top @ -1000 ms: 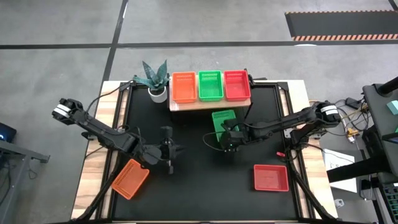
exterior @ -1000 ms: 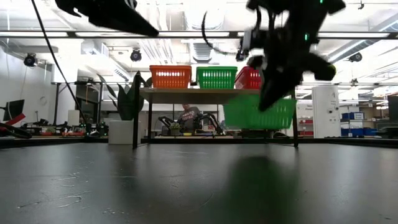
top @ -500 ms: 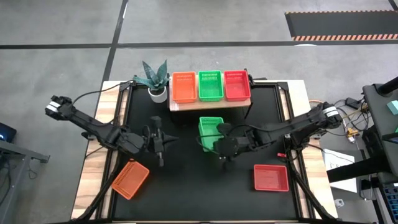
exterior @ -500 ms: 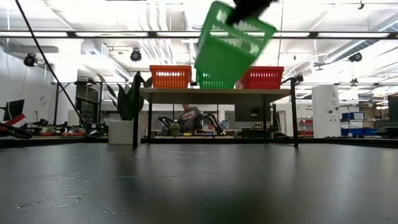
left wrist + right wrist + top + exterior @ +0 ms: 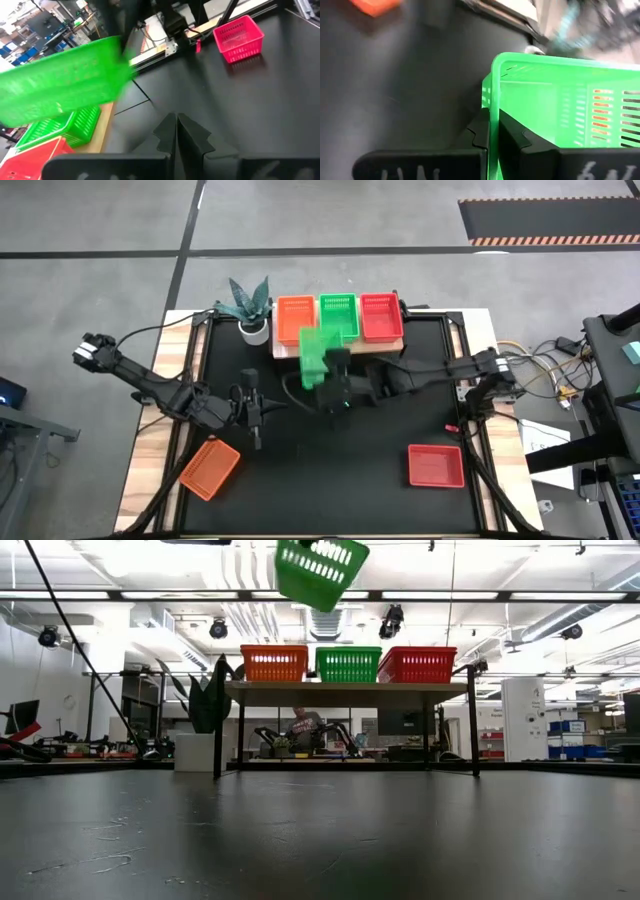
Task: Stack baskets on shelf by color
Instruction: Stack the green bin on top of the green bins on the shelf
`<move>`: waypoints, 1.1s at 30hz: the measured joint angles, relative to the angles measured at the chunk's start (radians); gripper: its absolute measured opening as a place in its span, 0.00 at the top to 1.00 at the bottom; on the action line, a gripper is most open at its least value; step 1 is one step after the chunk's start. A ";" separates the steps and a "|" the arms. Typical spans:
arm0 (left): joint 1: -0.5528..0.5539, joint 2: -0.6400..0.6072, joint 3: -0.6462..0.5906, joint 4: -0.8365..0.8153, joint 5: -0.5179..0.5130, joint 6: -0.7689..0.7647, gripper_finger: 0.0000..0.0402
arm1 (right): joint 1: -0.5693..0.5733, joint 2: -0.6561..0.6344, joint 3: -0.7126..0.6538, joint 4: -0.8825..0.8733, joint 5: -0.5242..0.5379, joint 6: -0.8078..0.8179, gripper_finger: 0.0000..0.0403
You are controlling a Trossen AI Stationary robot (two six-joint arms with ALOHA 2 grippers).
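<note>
Right wrist view: right pincer (image 5: 492, 132) pinches the green basket's (image 5: 570, 115) rim, fingers either side.

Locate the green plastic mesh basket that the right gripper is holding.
In the high view the green plastic mesh basket hangs in the right gripper, above the table at the light-wood shelf's front edge, overlapping the orange basket.

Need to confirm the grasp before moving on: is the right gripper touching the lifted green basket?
Touching. In the right wrist view the right gripper is shut on the green basket, with its rim pinched between the fingers.
</note>
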 joint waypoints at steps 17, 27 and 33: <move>-0.019 0.001 0.000 -0.003 0.001 -0.002 1.00 | -0.355 0.192 0.394 -0.406 -0.218 -0.069 0.97; -0.019 0.001 0.000 -0.004 0.002 -0.003 1.00 | -0.428 0.190 0.392 -0.408 -0.307 -0.174 0.97; -0.019 0.001 0.000 -0.004 0.002 -0.003 1.00 | -0.443 0.193 0.390 -0.422 -0.339 -0.187 0.97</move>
